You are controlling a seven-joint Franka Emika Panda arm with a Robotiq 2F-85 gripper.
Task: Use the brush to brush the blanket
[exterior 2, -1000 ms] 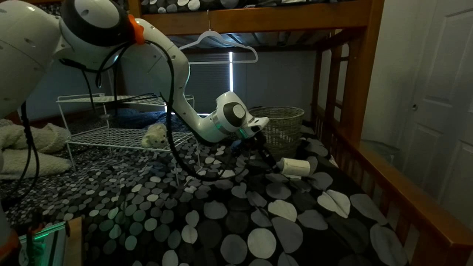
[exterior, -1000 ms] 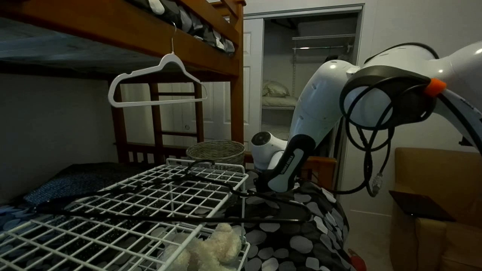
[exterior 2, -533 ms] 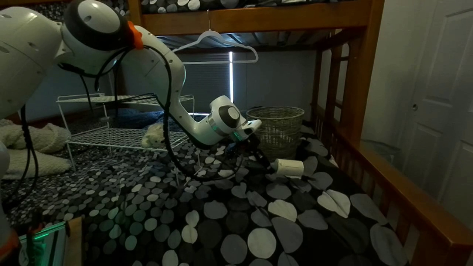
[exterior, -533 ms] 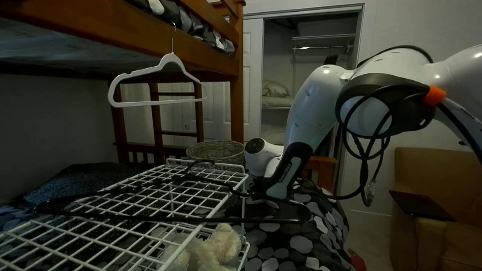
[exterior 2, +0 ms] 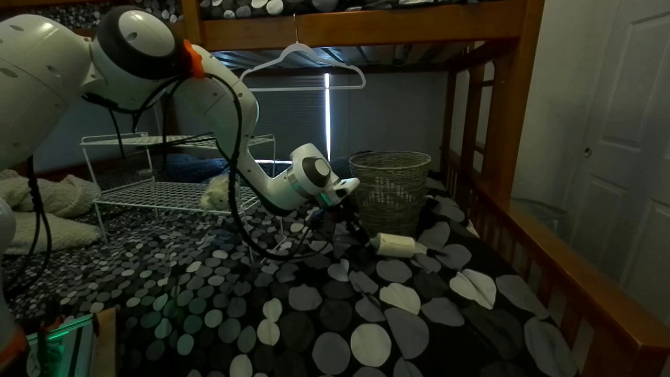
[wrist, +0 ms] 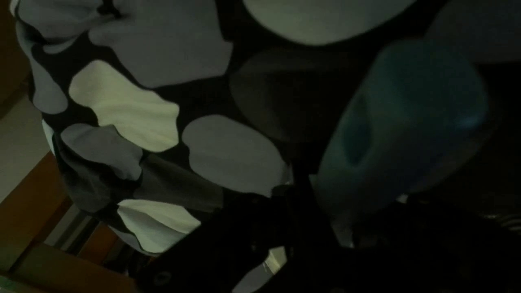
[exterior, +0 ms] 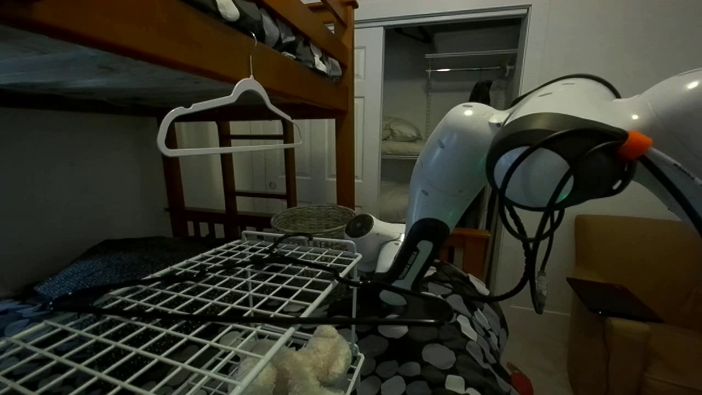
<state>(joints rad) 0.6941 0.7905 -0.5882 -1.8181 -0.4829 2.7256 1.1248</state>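
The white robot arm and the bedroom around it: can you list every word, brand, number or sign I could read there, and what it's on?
"FRANKA EMIKA": slightly blurred, on the long grey strip of the white jointed robot arm.
Too small to read: tiny dark marks on the arm near an exterior view's right edge.
No other text can be made out, the cream cylindrical roller brush included.

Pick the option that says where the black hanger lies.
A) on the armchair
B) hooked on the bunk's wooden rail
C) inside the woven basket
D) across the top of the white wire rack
D: in an exterior view the black hanger lies across the top of the white wire rack, while it is the white hanger that hangs from the bunk's wooden rail.
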